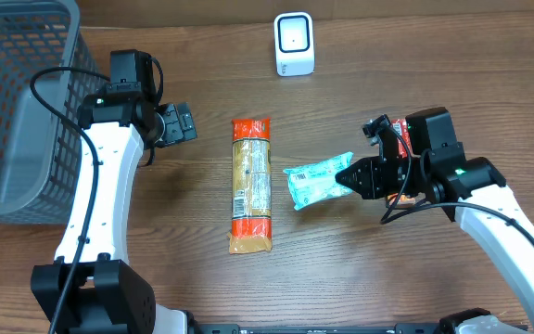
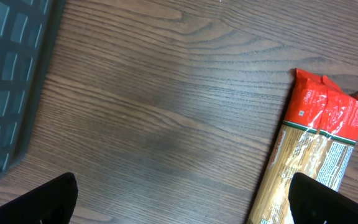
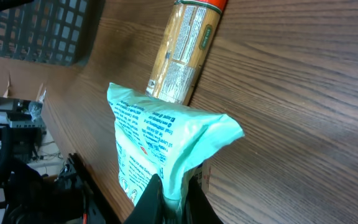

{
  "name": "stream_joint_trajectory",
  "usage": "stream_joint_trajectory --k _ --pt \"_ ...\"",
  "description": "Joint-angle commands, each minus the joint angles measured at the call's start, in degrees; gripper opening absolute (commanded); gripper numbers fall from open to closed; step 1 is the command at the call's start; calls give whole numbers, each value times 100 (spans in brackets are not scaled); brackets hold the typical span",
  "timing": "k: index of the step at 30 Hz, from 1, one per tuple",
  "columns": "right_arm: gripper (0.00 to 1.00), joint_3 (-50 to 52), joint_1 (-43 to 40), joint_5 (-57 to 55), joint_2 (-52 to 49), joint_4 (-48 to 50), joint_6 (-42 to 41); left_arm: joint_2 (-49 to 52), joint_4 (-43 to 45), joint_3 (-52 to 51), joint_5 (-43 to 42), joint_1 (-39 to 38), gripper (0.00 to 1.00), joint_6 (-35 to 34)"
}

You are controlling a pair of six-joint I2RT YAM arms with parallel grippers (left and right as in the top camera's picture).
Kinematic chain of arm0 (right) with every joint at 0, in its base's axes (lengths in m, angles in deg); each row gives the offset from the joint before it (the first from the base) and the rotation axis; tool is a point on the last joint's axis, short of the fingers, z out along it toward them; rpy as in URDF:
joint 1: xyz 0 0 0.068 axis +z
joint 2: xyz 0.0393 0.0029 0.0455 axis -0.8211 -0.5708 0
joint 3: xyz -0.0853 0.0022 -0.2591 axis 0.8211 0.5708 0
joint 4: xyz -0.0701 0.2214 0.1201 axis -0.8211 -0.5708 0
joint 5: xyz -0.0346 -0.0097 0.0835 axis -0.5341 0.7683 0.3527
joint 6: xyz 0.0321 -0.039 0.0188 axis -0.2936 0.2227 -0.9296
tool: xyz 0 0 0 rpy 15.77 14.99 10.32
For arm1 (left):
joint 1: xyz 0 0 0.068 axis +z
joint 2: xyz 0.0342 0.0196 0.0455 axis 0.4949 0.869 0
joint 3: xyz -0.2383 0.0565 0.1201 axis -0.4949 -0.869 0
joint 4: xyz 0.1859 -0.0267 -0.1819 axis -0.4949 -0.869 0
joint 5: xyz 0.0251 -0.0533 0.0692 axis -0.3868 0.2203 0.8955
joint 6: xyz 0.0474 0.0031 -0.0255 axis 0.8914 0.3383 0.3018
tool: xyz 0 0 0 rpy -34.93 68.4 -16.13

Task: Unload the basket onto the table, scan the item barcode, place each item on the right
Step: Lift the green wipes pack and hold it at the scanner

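Right fingers (image 3: 143, 202) pinch teal pouch (image 3: 157, 134) by one edge, held above tabletop (image 1: 387, 74) w/ print showing, prob. to turn it toward scanner (image 1: 294, 44), well apart. Left fingers (image 2: 42, 200) spread wide, empty, near pasta pack (image 1: 251, 186) lying flat.

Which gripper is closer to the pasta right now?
Left. The left gripper, open, is just beside the pasta; the right gripper, shut on the packet, is farther off on the other side.

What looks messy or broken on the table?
Nothing is spilled or broken. Only the teal packet looks a bit scrunched where the right gripper pinches its end. The pasta pack lies flat and whole on the table.
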Motion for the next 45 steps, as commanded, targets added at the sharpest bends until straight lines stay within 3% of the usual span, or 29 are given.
stream_joint_trajectory --k 1,4,11,22,30,45 --pt "3 -678 4 -90 140 -210 17 44 -15 -15 -28 24 100 66" --pt "3 -1423 15 -542 131 -837 63 44 -15 -15 -28 24 100 66" --pt "3 -3803 15 -855 -229 -2500 1078 44 -15 -15 -28 24 100 63" --pt "3 -6817 153 -2315 -1878 -3571 1882 44 -15 -15 -28 24 100 66" --pt "4 -6988 774 -3985 -2922 -2721 3560 44 -15 -15 -28 24 100 66" --pt "4 -6981 1528 -6662 -4391 -474 4682 44 -15 -15 -28 24 100 66"
